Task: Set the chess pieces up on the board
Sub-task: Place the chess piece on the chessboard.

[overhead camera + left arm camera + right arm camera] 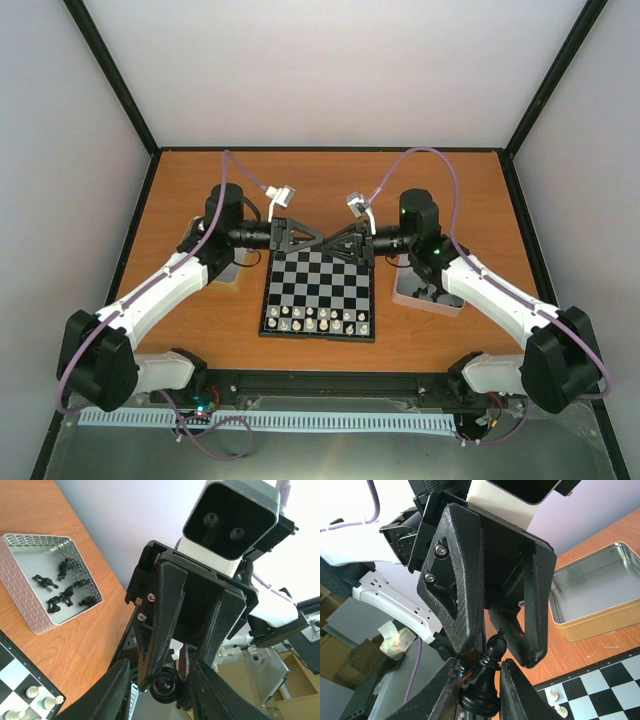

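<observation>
right gripper [479,690], lower centre, pinches a black piece [487,675]; left gripper [498,654] stands spread around its head. on the board [320,285], whitish pieces [318,320] line the two bottom rows; black pieces [65,597] lie in the tray [20,575], upper left.

One board [318,283], one silver tray [22,590], one gold tray [595,622], one black piece [487,680] aloft.

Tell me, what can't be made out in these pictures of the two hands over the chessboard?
- Top view: the black piece in the right hand is too small and dark to spot.
- Top view: the left arm covers most of the gold tray.
- Top view: the white pieces are too small to name.
- Left wrist view: the board is cut off at the bottom-left corner.
</observation>
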`<state>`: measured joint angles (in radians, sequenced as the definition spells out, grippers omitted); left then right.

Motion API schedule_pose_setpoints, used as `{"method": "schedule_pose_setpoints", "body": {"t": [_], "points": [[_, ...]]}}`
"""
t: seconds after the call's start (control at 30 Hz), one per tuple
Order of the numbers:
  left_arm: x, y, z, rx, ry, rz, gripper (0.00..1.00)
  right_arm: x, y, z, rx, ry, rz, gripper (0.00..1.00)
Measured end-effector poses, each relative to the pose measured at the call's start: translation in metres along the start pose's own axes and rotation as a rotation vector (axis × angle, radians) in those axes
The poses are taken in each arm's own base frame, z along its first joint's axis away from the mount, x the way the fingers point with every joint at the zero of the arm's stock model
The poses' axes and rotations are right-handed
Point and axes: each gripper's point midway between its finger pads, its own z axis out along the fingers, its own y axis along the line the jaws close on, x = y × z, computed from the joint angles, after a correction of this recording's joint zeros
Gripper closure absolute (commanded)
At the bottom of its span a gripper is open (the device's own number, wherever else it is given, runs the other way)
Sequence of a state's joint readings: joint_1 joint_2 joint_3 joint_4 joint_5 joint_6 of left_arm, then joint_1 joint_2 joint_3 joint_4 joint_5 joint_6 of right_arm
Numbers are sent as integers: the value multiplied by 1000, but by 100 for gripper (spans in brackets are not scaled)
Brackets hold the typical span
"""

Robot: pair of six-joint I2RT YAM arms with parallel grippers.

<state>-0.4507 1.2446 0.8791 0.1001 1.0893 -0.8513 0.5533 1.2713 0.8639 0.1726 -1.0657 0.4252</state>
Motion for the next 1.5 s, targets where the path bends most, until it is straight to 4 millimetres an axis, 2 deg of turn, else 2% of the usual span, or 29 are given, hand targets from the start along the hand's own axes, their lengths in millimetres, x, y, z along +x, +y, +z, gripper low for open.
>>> {"method": "schedule_pose_setpoints", "body": {"t": [0.2,0.3,0.37,0.47,0.6,0.7,0.8,0.93,1.03,1.3,1.5], "points": [[3,5,2,10,19,-47,92,4,-5,3,3,27,3,80],[3,8,1,5,17,-54,99,4,-8,4,14,30,14,79],[3,9,1,-1,13,-53,99,5,-10,4,19,33,18,70],[2,12,1,-13,6,-52,99,7,-14,5,35,40,30,48],[1,20,0,-54,-10,-31,99,13,-24,4,84,49,57,35],[-3,40,-2,-163,-51,-15,99,15,-34,1,137,34,76,32],[-8,65,-9,-300,-100,18,99,21,-46,-12,214,0,123,32],[-13,101,-22,-519,-156,77,99,28,-74,-38,367,-81,218,32],[-13,122,-28,-676,-173,120,99,33,-92,-50,462,-122,278,32],[10,177,-16,-970,-82,227,99,35,-113,-62,584,-178,340,32],[10,207,-16,-1066,-58,268,99,40,-121,-67,630,-195,367,32]]}}
